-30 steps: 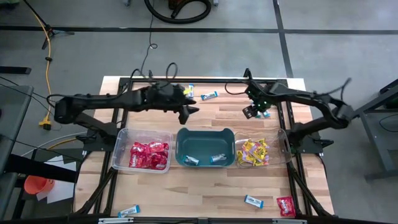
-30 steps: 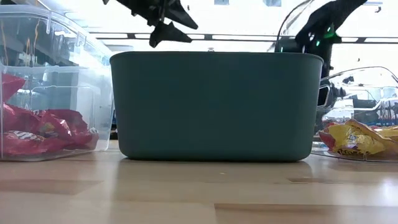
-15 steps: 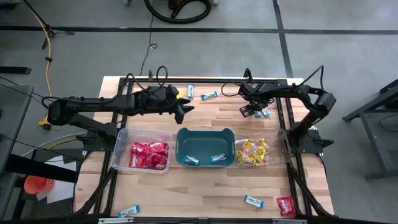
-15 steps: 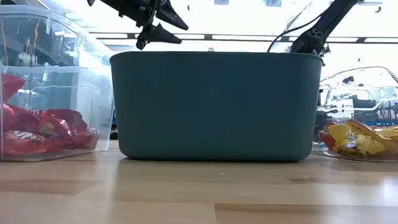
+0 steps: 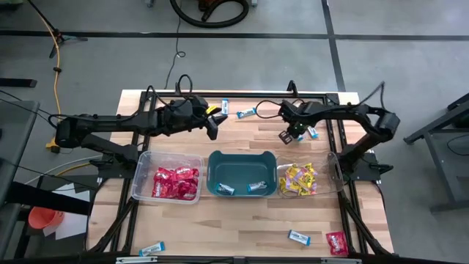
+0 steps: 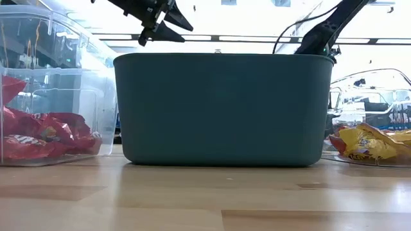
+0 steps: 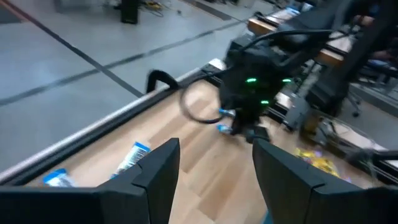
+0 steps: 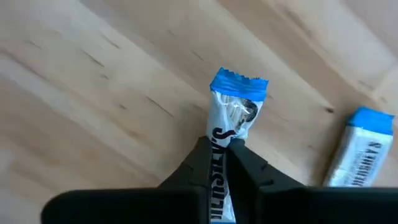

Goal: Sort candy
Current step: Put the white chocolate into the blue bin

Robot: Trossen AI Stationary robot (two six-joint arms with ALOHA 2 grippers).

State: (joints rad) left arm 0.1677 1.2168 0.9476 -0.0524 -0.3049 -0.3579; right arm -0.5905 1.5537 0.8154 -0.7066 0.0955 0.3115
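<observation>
Lower half of the blue-and-white candy [image 8: 231, 134] hidden between the right hand's [image 8: 219, 163] fingers.

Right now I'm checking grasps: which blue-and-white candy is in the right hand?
The blue-and-white packet pinched between the right hand's fingers; its neighbour lies free on the wood.

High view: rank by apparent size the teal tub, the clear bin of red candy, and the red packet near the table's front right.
1-2. Clear bin and teal tub: look alike, not ranked.
3. Red packet: far smallest.
</observation>
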